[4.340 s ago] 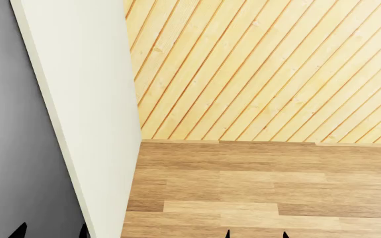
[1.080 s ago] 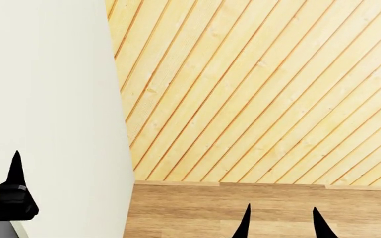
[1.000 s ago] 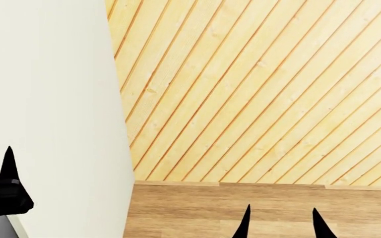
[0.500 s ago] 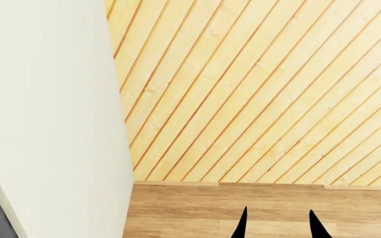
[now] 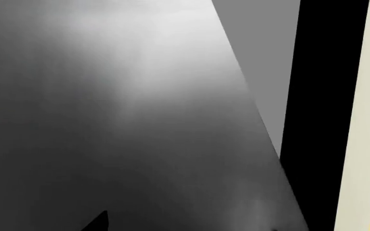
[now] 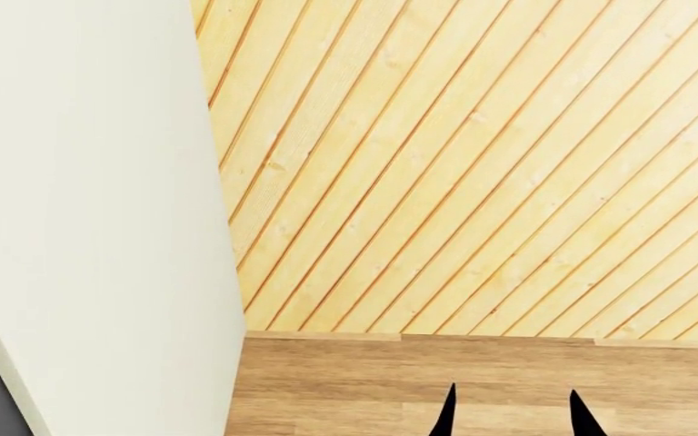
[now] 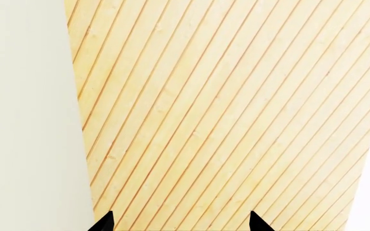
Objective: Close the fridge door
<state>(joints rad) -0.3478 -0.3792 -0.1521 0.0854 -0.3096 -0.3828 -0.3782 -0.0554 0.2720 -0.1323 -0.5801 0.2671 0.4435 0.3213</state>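
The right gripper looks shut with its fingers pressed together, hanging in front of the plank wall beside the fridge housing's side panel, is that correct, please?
Not quite: the right gripper is open, not shut. The head view shows its two black fingers standing well apart with wood floor between them, and the right wrist view shows the same gap. The rest holds: it hangs before the plank wall, beside the fridge housing's side panel.

Brown wood-plank floor [image 6: 362, 386], fridge housing's side panel standing at its left, plank wall [image 6: 471, 173] behind
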